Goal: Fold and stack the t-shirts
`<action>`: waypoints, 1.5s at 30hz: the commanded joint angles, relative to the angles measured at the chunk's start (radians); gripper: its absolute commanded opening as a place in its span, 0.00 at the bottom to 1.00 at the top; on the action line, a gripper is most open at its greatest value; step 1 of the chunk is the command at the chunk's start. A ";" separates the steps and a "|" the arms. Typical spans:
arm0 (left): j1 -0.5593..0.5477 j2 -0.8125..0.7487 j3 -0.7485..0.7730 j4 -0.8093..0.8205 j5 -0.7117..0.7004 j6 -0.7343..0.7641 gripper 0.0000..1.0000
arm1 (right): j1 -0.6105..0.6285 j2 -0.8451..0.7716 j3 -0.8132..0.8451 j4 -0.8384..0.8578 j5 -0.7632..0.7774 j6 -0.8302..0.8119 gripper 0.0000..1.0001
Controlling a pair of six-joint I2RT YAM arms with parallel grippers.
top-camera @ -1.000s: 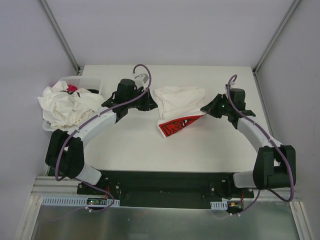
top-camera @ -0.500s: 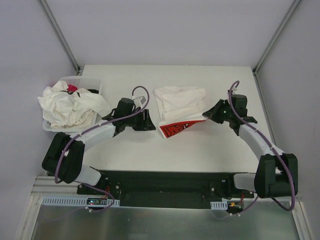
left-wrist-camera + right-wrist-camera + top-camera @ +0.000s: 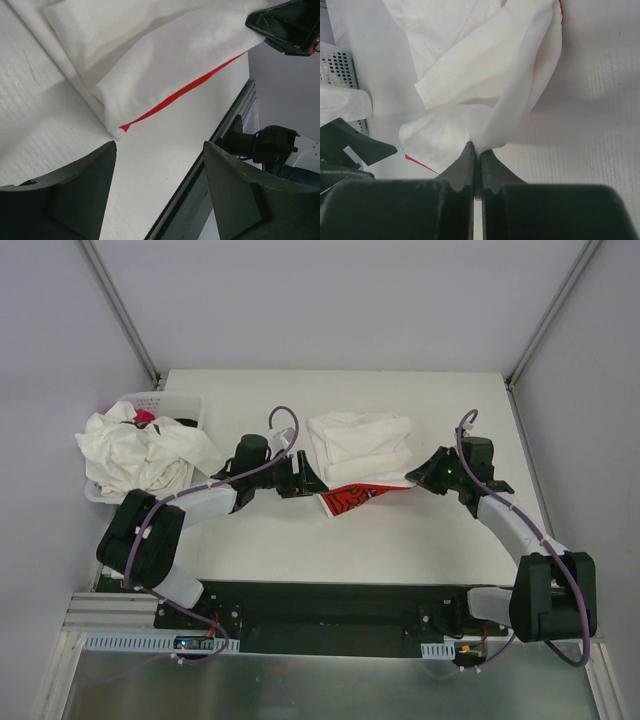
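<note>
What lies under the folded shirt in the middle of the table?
Just the table; the red is the shirt's own print. Only its near edge shows; the rest is covered by the cloth.

White perforated basket [image 3: 178, 402] at left edge of tabletop [image 3: 400, 540], something pink [image 3: 145, 417] inside; shirt with red print lying near the middle.

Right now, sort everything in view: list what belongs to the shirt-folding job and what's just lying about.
Job:
folded t-shirt, mid-table
crumpled t-shirts, heaped at left

Lying about:
white basket, holding that heap
</note>
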State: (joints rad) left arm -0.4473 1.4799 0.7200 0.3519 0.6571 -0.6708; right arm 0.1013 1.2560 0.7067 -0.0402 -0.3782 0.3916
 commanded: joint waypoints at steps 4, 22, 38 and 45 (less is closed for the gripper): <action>0.009 0.206 0.002 0.301 0.137 -0.154 0.67 | -0.015 -0.055 -0.013 0.026 -0.005 -0.011 0.01; 0.010 0.283 0.104 0.229 0.161 -0.101 0.65 | -0.035 -0.030 -0.013 0.033 -0.021 -0.019 0.01; 0.009 0.332 0.125 0.245 0.190 -0.115 0.15 | -0.052 0.000 -0.012 0.036 -0.033 -0.017 0.01; 0.009 0.329 0.130 0.228 0.197 -0.112 0.15 | -0.054 0.008 -0.016 0.065 -0.039 -0.013 0.01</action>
State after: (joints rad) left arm -0.4435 1.8107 0.8169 0.5644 0.8127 -0.7967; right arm 0.0566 1.2667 0.6895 -0.0257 -0.4061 0.3874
